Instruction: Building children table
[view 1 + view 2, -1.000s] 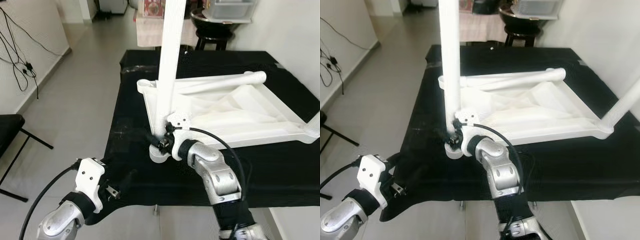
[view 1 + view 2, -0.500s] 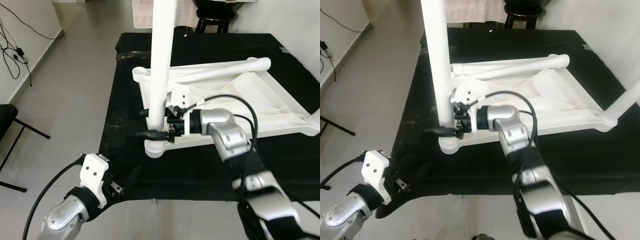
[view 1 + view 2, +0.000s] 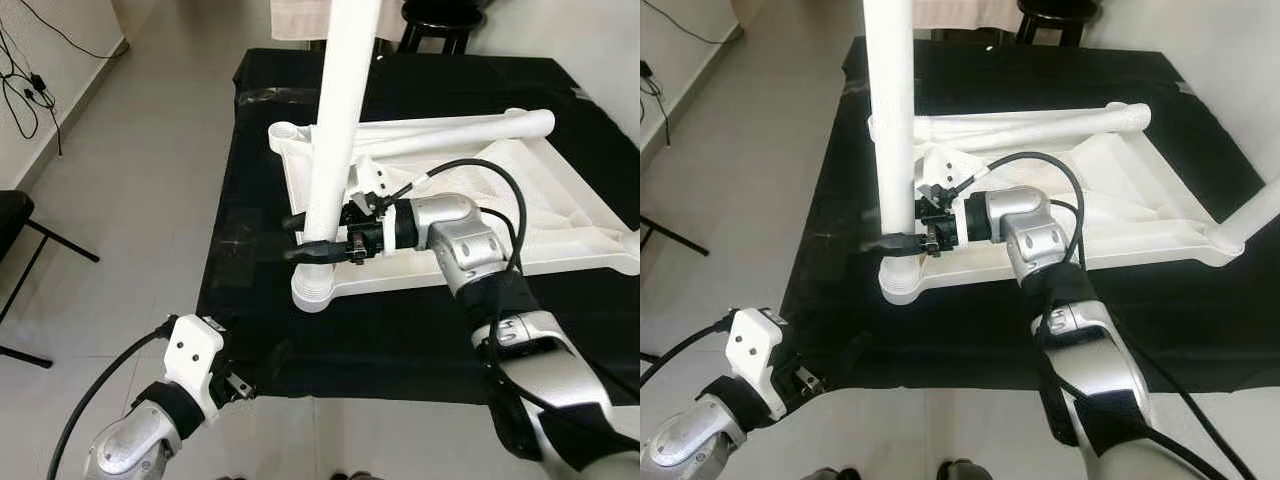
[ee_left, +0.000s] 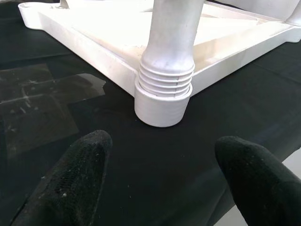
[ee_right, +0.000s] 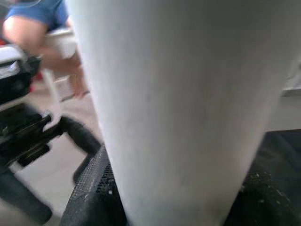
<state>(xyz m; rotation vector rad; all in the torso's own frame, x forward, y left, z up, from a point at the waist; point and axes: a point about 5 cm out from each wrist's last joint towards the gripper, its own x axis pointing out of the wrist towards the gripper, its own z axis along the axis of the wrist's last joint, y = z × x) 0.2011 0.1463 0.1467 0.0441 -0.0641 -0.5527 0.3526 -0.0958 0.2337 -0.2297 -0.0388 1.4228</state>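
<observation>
Since a second ago the right gripper has been swung round to the side of the upright leg, its jaws clamped on it above the corner socket of the upturned tabletop on the black surface, so a screwing turn seems under way, while the left gripper is held low near the socket, jaws apart.

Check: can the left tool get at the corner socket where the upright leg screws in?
Probably yes. The left tool is open and faces the corner socket across bare black cloth. The right tool grips the leg higher up, clear of it.
</observation>
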